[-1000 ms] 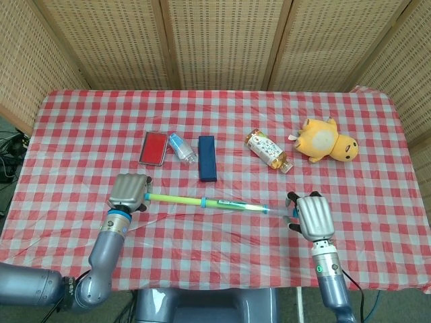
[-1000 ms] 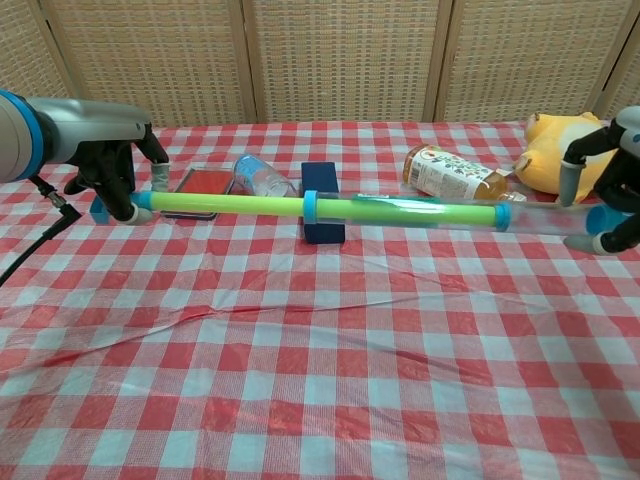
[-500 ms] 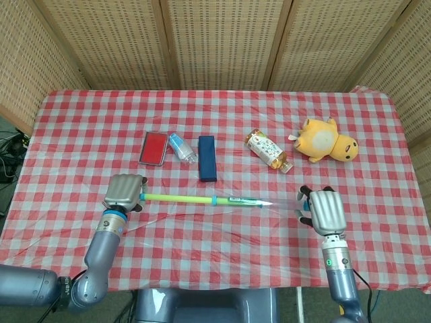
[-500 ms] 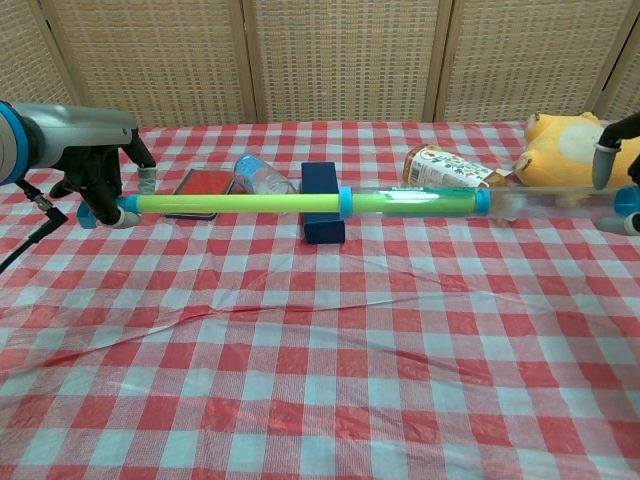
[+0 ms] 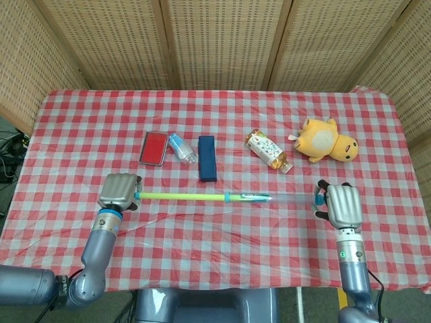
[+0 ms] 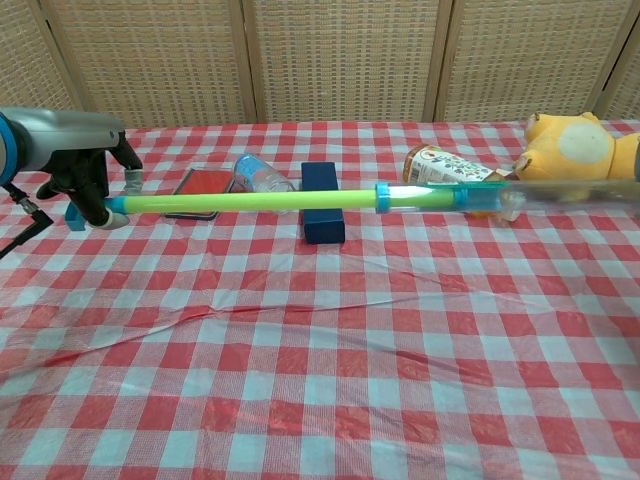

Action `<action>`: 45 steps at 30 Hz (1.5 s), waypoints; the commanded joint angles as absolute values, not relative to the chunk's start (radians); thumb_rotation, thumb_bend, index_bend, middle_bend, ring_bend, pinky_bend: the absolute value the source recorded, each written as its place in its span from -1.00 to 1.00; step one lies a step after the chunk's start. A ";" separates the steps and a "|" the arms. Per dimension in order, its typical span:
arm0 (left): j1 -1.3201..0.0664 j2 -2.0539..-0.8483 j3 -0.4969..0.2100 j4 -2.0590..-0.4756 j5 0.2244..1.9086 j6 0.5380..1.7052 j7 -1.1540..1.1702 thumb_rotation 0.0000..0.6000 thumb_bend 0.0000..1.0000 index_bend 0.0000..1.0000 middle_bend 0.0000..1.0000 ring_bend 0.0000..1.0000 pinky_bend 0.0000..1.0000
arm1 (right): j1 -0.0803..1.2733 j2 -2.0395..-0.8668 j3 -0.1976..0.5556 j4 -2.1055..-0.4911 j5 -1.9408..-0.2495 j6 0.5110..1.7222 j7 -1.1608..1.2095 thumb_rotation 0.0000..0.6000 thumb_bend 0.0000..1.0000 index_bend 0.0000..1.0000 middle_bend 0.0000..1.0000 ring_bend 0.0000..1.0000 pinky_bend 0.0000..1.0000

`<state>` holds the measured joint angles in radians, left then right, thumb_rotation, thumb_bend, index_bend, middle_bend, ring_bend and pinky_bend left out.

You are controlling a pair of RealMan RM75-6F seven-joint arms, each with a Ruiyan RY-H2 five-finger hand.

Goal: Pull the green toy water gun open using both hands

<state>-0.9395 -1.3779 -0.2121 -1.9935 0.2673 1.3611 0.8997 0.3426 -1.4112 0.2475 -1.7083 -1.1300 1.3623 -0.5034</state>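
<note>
Woven rattan panels (image 5: 222, 40) closed off the back of the scene, and in front of them stood a table under a red-and-white checked cloth (image 5: 222, 114).

The long green toy water gun (image 5: 202, 197), a slim green rod sliding in a clear tube with blue collars, stretched nearly level above the front part of the cloth, running left to right between the 2 hands. In the chest view it hung clear of the table, in front of the objects lined up behind it.

The left hand (image 5: 119, 191) gripped the green rod's end, fingers curled around it. The right hand (image 5: 343, 205) held the clear tube's far end, fingers wrapped around a blue fitting; in the chest view this hand fell outside the picture, with only the blurred tube reaching the right edge. The green rod showed bare from the left hand to a blue collar near the middle, so the gun was drawn well out.

Behind the gun, from left to right, lay a flat red rectangular case (image 5: 153, 147), a small clear plastic bottle with a blue label (image 5: 182, 147) just beside it, a dark blue rectangular box (image 5: 207, 158), a plastic drink bottle with a patterned label (image 5: 269, 149) lying tilted, and a yellow plush toy (image 5: 327, 140) near the right edge.
</note>
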 commanded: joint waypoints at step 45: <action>-0.878 -1.267 -0.123 -2.050 0.445 1.204 0.762 1.00 -0.51 -0.78 -1.00 -1.00 -1.00 | 0.347 -1.347 0.210 -1.689 -1.023 1.305 -0.455 1.00 -0.54 -0.94 -0.96 -0.97 -0.96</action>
<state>-0.9264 -1.2685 -0.1367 -2.0427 0.3340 1.2007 0.8446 0.3522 -1.3504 0.2181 -1.6887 -1.0117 1.3037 -0.4652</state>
